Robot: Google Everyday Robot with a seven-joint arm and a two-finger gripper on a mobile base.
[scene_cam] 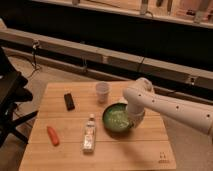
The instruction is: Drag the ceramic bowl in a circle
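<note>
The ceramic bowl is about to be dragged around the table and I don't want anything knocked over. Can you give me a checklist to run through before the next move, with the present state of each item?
1. End effector at the ceramic bowl: ok, it is down at the bowl's right rim.
2. Firm hold on the rim: cannot tell.
3. Bowl flat on the wooden table: ok, it looks level.
4. Room toward the cup: not ok, the cup stands just behind the bowl's left edge.
5. Room toward the small bottle: not ok, it lies close to the bowl's left.
6. Carrot and dark remote: ok, both lie well to the left.
</note>
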